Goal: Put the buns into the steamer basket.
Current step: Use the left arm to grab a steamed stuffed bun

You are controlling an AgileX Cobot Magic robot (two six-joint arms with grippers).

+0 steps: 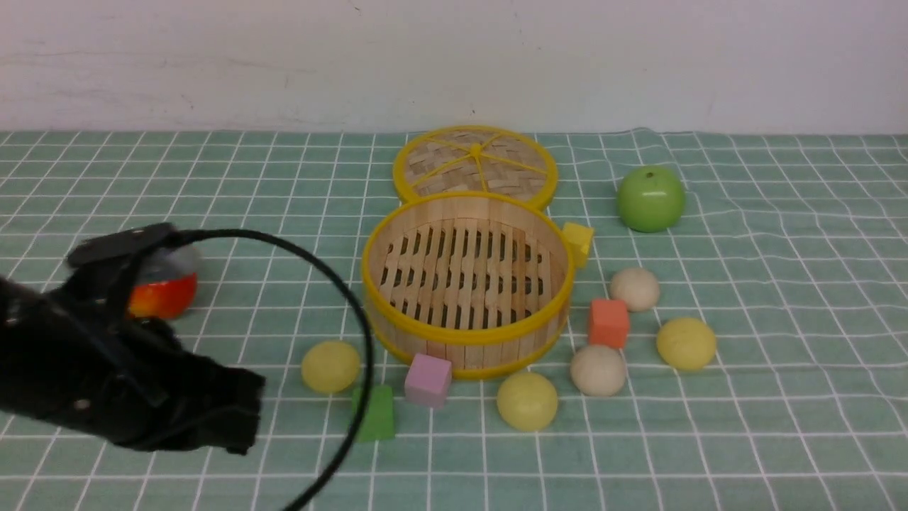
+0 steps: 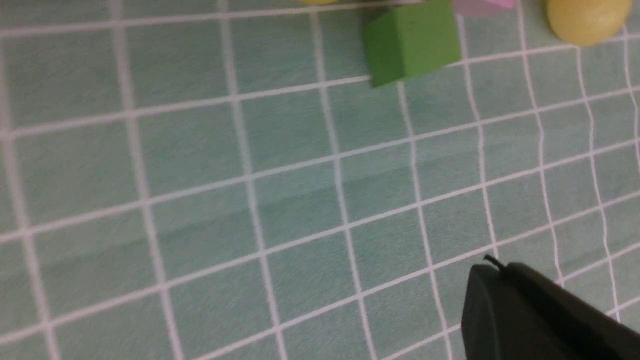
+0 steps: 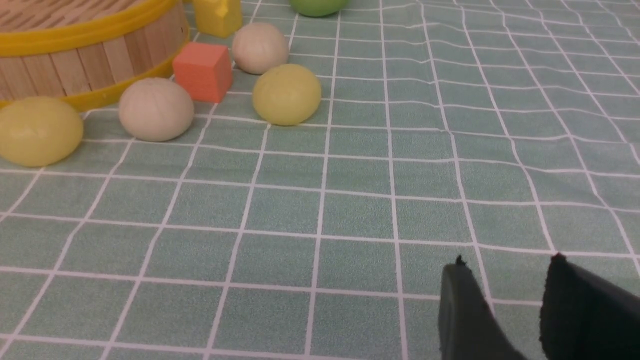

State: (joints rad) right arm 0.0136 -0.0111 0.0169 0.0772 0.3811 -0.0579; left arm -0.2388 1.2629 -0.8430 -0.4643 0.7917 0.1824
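**Black left hand (image 1: 234, 411) low, near left**

It is shut; the black right hand (image 3: 507, 260) is parted, empty. Five smooth round buns (image 1: 527, 401), yellow and cream, lie on the green checked counter (image 1: 780, 426) by the empty round bamboo steamer basket (image 1: 464, 339). Probably light, roll-prone: pinch across the middle. No long axis.

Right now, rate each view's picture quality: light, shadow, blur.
Front view: even soft light, faint shadows under the buns, the near left arm a dark defocused mass. Left wrist view: blurred throughout, green cube and grid lines soft. Right wrist view: sharpest, orange cube crisp, no glare.
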